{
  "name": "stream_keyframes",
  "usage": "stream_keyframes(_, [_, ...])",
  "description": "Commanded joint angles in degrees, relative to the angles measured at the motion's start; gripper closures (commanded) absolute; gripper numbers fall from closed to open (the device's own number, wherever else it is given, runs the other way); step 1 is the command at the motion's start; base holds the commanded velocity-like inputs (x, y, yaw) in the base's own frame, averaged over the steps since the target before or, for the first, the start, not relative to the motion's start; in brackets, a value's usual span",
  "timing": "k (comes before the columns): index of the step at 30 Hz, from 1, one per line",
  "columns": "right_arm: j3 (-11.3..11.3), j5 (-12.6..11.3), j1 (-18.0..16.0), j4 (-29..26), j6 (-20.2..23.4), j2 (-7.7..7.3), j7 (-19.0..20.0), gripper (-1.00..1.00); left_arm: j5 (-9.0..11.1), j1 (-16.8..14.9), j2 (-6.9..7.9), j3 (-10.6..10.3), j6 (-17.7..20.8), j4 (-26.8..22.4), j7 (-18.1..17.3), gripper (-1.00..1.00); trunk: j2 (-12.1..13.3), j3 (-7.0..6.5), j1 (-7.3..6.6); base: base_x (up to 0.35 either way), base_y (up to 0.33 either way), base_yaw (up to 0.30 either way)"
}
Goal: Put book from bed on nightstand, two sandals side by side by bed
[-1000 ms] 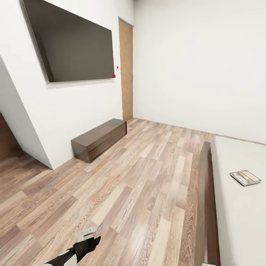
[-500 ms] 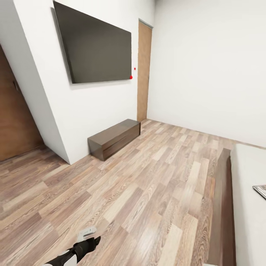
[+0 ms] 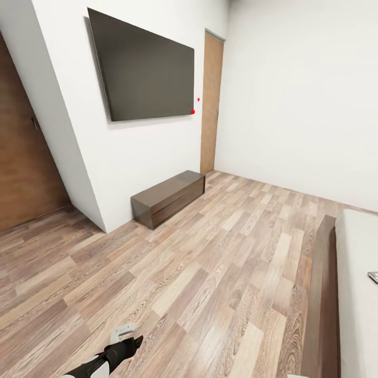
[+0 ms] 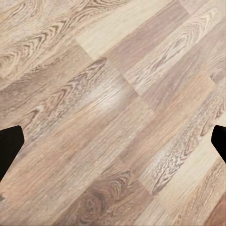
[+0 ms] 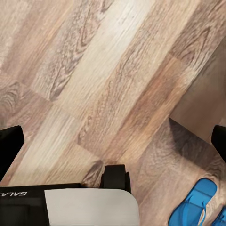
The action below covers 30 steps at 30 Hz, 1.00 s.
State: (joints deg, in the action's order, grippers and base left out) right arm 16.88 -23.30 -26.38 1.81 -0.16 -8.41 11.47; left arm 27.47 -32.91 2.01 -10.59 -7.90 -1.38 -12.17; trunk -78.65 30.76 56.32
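The bed fills the right edge of the head view, a light-grey mattress on a dark wooden frame. Just a corner of the book shows on the mattress at the picture's right border. One blue sandal lies on the plank floor in the right wrist view, beside the robot's base; a blue sliver of something shows in the corner next to it. My left gripper hangs low over the floor. Both the left gripper and the right gripper are open and hold nothing. The nightstand is out of view.
A low dark cabinet stands against the wall under a large black screen. A wooden door is at the far corner and a brown door at the left. Wood-plank floor stretches between the wall and the bed.
The head camera has turned left, so everything has slid rightwards in the picture and the book is now cut off at the edge. The left arm holds the same pose.
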Motion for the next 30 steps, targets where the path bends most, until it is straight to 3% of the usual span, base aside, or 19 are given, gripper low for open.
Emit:
stream_keyframes(1, [0.4,-0.6,-0.1,0.1,0.0,0.0,0.3,-1.0,0.6,0.0,0.01,-0.5,-0.2,0.1,-0.2,-1.0,0.4,-0.13,-0.23,0.0,0.0,0.001])
stream_keyframes(30, [0.4,-0.6,-0.1,0.1,0.0,-0.02,0.3,-1.0,0.6,0.0,0.04,-0.5,-0.2,0.1,-0.2,-1.0,12.0,-5.34,-6.6,0.0,0.0,0.0])
